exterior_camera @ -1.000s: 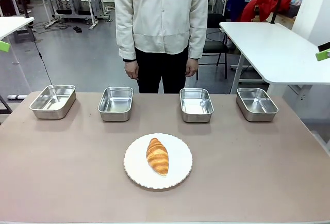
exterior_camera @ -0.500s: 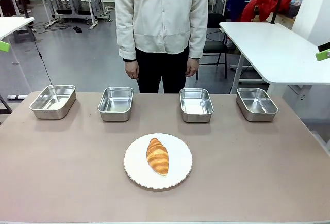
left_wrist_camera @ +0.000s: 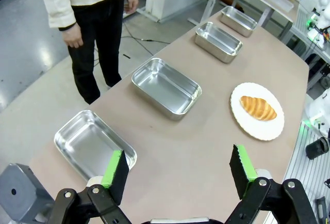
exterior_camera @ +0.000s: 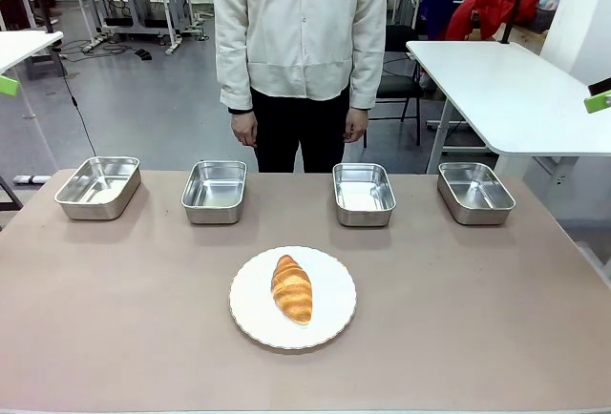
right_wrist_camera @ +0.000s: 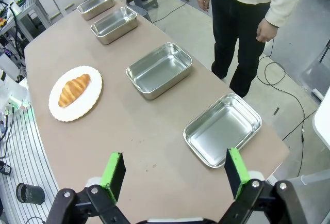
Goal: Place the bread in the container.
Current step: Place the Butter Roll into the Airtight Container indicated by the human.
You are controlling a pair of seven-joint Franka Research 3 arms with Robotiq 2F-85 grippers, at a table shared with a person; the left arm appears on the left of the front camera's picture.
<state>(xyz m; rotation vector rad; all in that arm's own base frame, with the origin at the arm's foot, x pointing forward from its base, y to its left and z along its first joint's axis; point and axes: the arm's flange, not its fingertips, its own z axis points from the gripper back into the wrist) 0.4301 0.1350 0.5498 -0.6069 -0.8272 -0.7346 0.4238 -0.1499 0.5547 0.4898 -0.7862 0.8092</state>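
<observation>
We see the croissant (exterior_camera: 292, 288) lying on a round white plate (exterior_camera: 334, 276), midway along the table (exterior_camera: 115, 319) and closer to its near edge than its far one, one tapered end towards the person (exterior_camera: 301, 32). Four identical steel pans line the far edge, well apart from the plate: the leftmost pan (exterior_camera: 97, 187), the second pan (exterior_camera: 215, 191), the third pan (exterior_camera: 364, 194) and the rightmost pan (exterior_camera: 475, 192); all hold nothing (we cannot tell which is meant for the bread). The person stands behind the far edge, arms hanging down. In the left wrist view, the left gripper (left_wrist_camera: 179, 166) hangs above the table's left end, jaws spread wide, nothing between its green pads. In the right wrist view, the right gripper (right_wrist_camera: 174, 173) hangs likewise above the right end, jaws spread, gripping nothing.
</observation>
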